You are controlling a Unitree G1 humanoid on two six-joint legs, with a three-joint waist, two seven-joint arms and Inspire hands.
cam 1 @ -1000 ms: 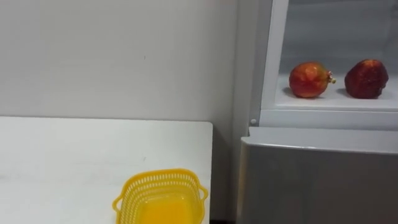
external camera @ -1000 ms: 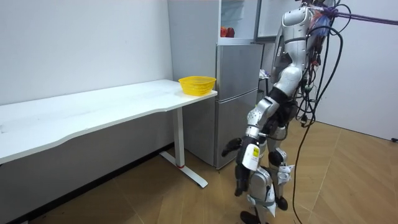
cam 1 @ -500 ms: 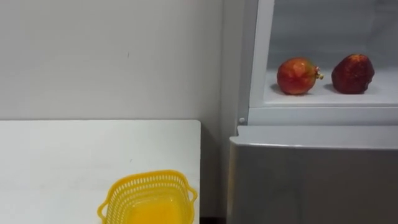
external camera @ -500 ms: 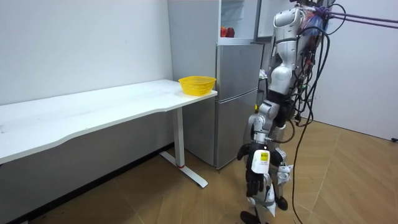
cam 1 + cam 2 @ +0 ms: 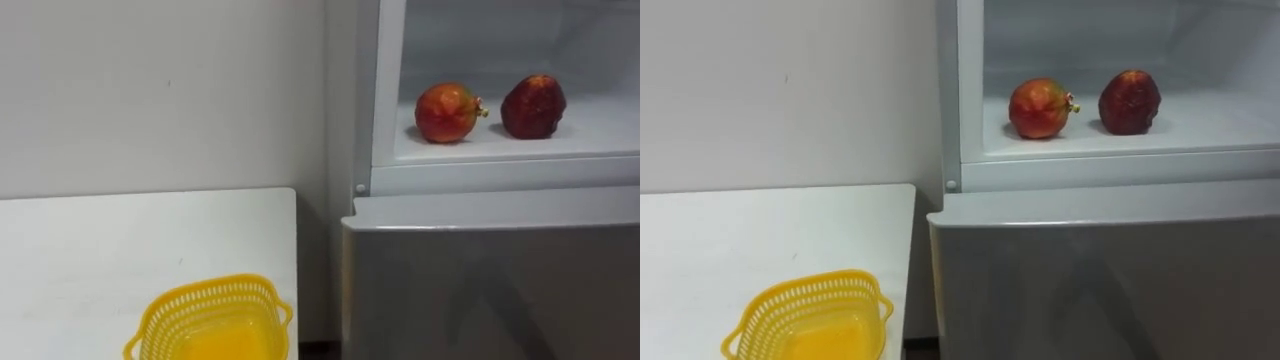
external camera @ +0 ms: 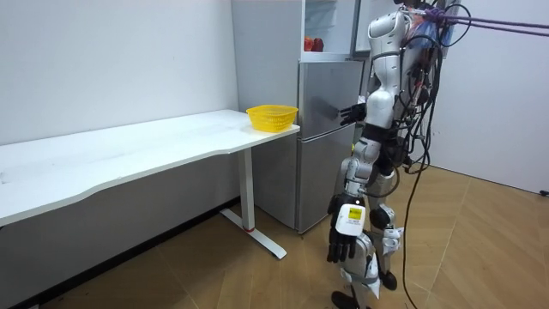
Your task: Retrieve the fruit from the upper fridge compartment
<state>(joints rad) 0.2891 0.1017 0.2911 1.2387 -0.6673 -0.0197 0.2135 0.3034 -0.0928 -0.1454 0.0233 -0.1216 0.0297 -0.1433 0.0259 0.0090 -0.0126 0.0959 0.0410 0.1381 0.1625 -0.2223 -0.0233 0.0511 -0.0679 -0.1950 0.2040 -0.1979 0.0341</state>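
The upper fridge compartment (image 5: 600, 125) stands open. On its white shelf lie two fruits side by side: a red-and-yellow one (image 5: 446, 111) on the left and a darker red one (image 5: 533, 106) on the right. In the room view I stand upright close in front of the fridge (image 6: 326, 137). My right hand (image 6: 350, 112) is raised to chest height before the fridge, fingers spread and holding nothing. My left hand (image 6: 343, 233) hangs low beside my leg, fingers relaxed and holding nothing.
A yellow mesh basket (image 5: 200, 293) sits on the white table's (image 5: 100, 240) end, just left of the fridge. The closed grey lower fridge door (image 5: 490, 290) is below the open shelf. A white wall rises behind the table.
The eye view has shifted, so the fruits and basket now sit further left in the picture. In the room view my right hand rose to chest height and my left hand stayed low.
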